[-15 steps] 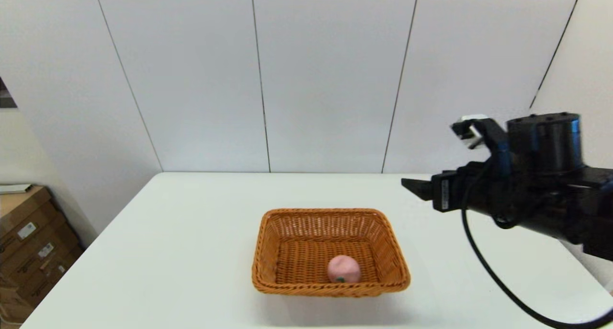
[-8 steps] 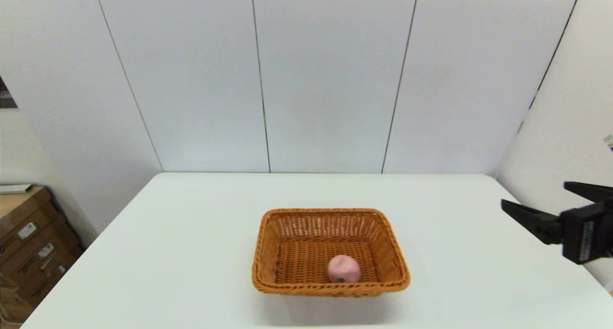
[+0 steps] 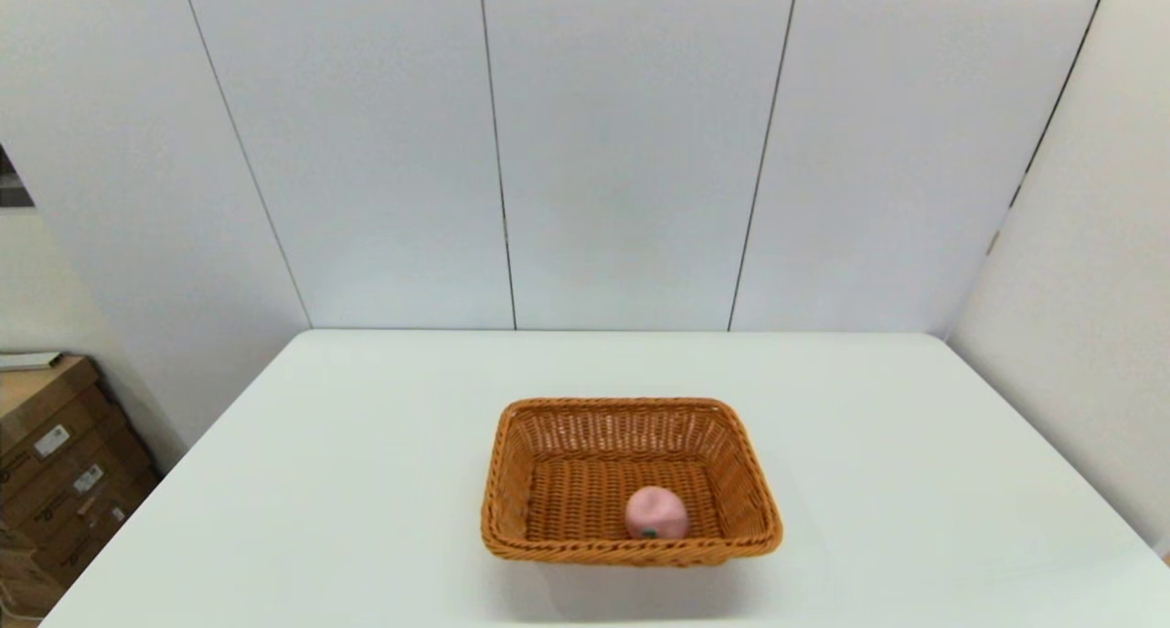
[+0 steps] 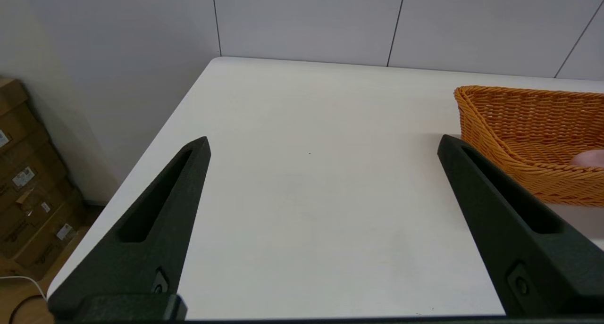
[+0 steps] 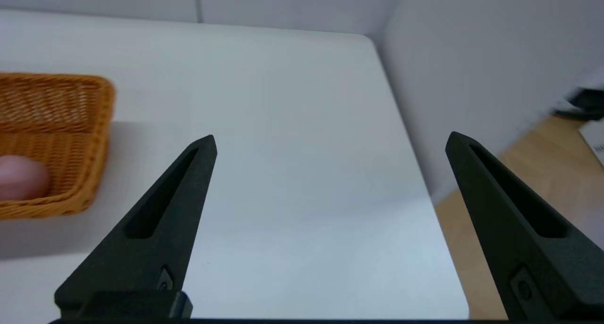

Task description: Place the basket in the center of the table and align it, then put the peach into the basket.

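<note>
The orange-brown woven basket sits near the middle of the white table, its sides square to the table's edges. The pink peach lies inside it, against the near wall, right of the basket's middle. Neither arm shows in the head view. In the left wrist view my left gripper is open over bare table, with the basket off to one side and a sliver of the peach showing. In the right wrist view my right gripper is open near the table's right edge, apart from the basket and peach.
Cardboard boxes stand on the floor left of the table. White wall panels rise behind the table's far edge, and a wall runs close along its right edge. Wooden floor shows beyond that edge.
My right arm has drawn back to the right and left the head view. The basket and the peach have stayed put.
</note>
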{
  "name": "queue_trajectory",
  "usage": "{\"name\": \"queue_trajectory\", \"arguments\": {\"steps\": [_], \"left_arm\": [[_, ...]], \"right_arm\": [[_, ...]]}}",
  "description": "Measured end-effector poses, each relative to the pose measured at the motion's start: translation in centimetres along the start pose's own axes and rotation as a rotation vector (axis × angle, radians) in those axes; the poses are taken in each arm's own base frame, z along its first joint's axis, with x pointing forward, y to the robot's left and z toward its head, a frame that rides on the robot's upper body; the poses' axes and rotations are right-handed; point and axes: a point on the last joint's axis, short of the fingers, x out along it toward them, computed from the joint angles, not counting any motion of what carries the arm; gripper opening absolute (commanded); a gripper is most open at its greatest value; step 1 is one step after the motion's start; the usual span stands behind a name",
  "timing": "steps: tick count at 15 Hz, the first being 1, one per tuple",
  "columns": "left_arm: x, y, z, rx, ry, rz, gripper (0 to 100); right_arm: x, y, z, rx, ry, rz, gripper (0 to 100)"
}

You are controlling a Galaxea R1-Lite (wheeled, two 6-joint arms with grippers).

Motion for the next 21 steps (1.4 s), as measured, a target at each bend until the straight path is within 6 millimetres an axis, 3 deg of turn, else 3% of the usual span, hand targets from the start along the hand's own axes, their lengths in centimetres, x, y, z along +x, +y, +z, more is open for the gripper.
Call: {"name": "queue_trajectory", "arguments": {"steps": [6, 12, 16, 21], "left_arm": [[0.0, 0.0, 0.0, -0.001, -0.001, 0.0, 100], [0.0, 0.0, 0.0, -0.001, -0.002, -0.001, 100], [0.0, 0.0, 0.0, -0.001, -0.001, 0.0, 100], [0.0, 0.0, 0.0, 0.0, -0.001, 0.0, 100]], "right_arm": [[-3.5, -1.0, -5.1, 0.076, -0.114, -0.074, 100], [-4.5, -0.7, -9.7, 0.105, -0.164, -0.122, 100], [-4.2, 0.1, -13.0, 0.095, -0.201, -0.007, 100], [-3.6, 0.8, -14.6, 0.052, -0.233, 0.196, 100]]}}
